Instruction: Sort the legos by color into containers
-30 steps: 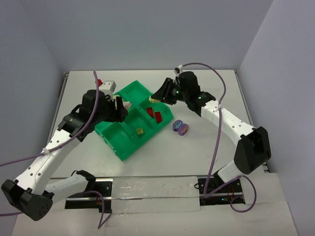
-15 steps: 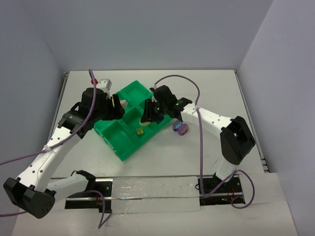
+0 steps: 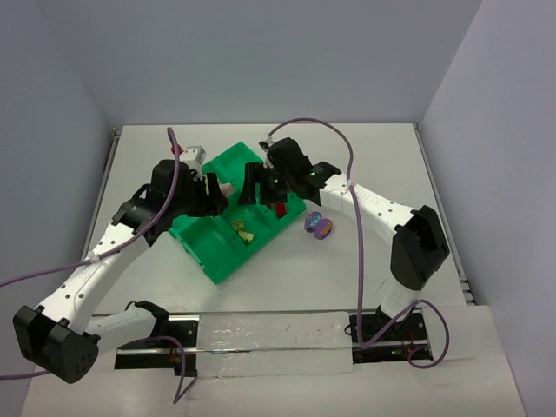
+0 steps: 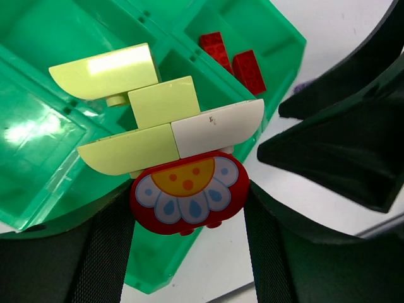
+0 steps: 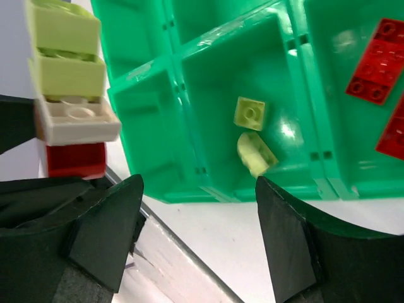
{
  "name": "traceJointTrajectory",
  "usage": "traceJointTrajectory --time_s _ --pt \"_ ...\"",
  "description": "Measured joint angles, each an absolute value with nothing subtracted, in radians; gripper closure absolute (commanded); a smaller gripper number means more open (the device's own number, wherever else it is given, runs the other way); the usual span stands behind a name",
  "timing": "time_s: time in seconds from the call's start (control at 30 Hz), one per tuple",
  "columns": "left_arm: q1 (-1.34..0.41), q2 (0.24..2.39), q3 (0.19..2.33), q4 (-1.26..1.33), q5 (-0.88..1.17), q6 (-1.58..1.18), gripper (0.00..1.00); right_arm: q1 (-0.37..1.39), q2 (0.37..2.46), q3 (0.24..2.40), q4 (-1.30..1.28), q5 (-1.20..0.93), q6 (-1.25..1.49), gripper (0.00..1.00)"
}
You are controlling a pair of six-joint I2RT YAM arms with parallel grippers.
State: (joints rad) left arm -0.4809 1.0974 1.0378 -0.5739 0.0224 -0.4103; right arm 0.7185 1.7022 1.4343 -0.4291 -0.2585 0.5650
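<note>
The green tray of containers (image 3: 233, 162) lies tilted in the middle of the table. My left gripper (image 3: 216, 188) hovers over its left side, shut on a stacked lego piece (image 4: 187, 196): a red flower-printed round base with white and yellow-green bricks on top. My right gripper (image 3: 253, 191) stands open over the tray's middle, nothing between its fingers (image 5: 293, 243). Below it two yellow-green legos (image 5: 254, 134) lie in one compartment (image 5: 214, 82). Red legos (image 5: 377, 60) lie in the neighbouring compartment. Purple legos (image 3: 319, 226) sit on the table right of the tray.
The two grippers hang close together over the tray; the right one's black fingers (image 4: 341, 145) fill the right of the left wrist view. The table's near edge strip (image 3: 269, 334) runs between the arm bases. Walls close in the left and right sides.
My right gripper swung left from the tray's far right corner to over its middle and opened. A second yellow-green lego now lies in the compartment below. The left gripper barely shifted.
</note>
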Motion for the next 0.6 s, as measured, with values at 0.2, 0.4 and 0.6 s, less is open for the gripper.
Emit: traceJointTrajectory --time_s 0.2,0.4,0.6 --pt "-0.479 1.122 1.027 -0.499 0.171 -0.344 1.00 0.574 1.618 1.375 -0.401 -0.411 0.592 0.19" --pt "-0.490 1.109 0.961 -0.373 0.340 -0.281 1.00 0.440 1.526 1.360 -0.393 -0.504 0.620 0.18" --pt "-0.519 1.116 0.955 -0.336 0.422 -0.222 1.00 0.444 1.505 1.376 -0.359 -0.590 0.655 0.18"
